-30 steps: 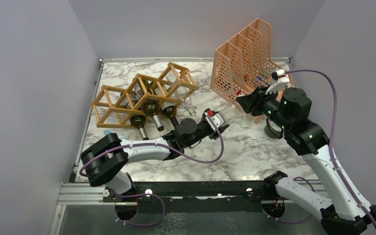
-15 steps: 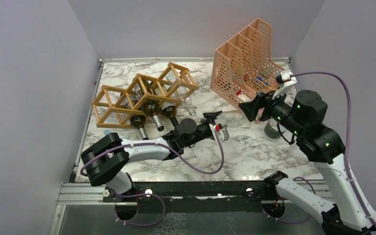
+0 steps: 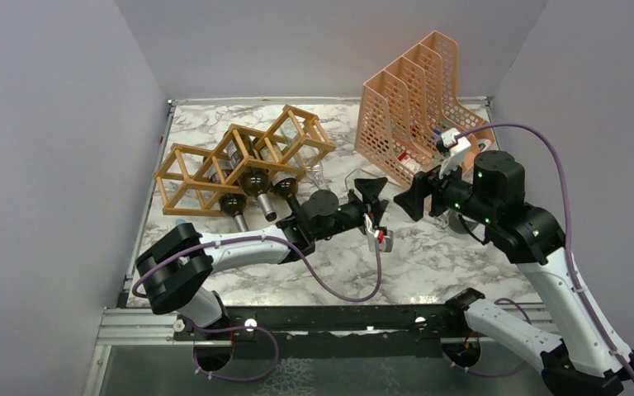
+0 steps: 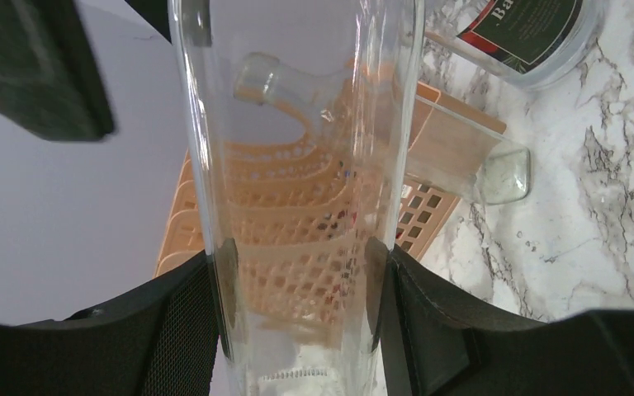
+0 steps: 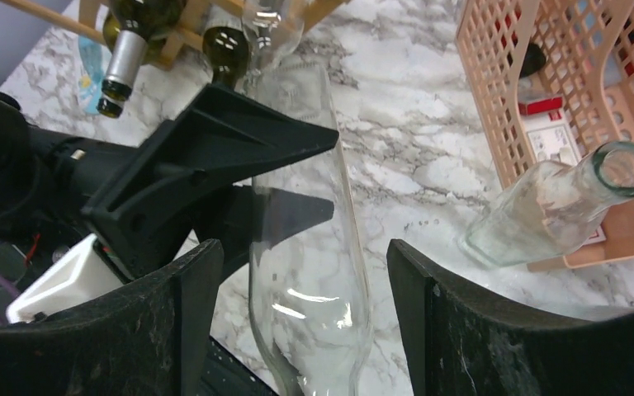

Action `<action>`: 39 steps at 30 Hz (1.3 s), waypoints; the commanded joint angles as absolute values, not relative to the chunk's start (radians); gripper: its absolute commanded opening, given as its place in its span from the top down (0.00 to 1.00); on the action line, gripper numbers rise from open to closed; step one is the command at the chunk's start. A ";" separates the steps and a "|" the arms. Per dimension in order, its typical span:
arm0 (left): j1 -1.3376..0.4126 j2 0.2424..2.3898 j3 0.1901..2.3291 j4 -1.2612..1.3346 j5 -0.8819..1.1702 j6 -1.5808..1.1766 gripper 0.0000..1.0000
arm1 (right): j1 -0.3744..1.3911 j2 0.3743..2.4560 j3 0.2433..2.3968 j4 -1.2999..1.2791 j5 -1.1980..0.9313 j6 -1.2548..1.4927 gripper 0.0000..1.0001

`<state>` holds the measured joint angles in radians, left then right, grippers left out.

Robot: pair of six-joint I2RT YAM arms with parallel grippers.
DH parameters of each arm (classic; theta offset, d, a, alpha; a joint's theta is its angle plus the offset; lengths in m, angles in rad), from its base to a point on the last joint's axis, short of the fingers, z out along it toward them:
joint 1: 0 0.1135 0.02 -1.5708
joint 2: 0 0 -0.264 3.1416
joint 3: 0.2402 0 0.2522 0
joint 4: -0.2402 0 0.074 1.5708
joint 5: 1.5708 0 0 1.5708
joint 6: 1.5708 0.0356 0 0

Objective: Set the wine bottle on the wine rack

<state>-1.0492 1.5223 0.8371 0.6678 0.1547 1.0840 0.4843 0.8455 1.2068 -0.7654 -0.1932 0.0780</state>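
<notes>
Wine bottle point(image 4: 297, 124), clear and seemingly empty, was held at mid-frame in the top view, right of the wine rack point(image 3: 243, 157) at upper left. The left tool point(image 4: 297, 280) was clamped on its body, both pads touching the glass. Further right, the right tool point(image 5: 297, 276) straddled the same bottle with jaws wide, a gap on each side, gripping nothing. Such glass would likely handle stiff, slick and breakable, yet fairly light. The broad body looked a safer hold than the neck.
</notes>
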 commanded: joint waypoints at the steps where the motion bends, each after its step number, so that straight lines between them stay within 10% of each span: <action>1: -1.051 1.467 0.894 0.674 0.218 1.180 1.00 | 0.486 0.849 1.180 -0.832 -0.216 0.082 0.24; 16: -1.046 1.450 0.959 0.597 0.236 1.231 1.00 | 0.486 0.852 1.135 -0.891 -0.300 0.094 0.33; 28: -1.029 1.402 0.962 0.546 0.237 1.158 1.00 | 0.485 0.857 1.147 -0.857 -0.362 0.092 0.97; 31: -1.029 1.394 0.959 0.546 0.215 1.135 1.00 | 0.486 0.849 1.153 -0.822 -0.340 0.120 0.99; 35: -1.029 1.385 0.940 0.545 0.191 1.114 0.46 | 0.485 0.825 1.148 -0.755 -0.328 0.157 0.99; 39: -1.029 1.384 0.921 0.545 0.165 1.095 0.18 | 0.486 0.811 1.152 -0.716 -0.300 0.185 0.99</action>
<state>-1.0332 1.4342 0.9031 0.4454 0.2119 1.1515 0.4805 0.8391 1.1358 -0.8291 -0.2935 0.1322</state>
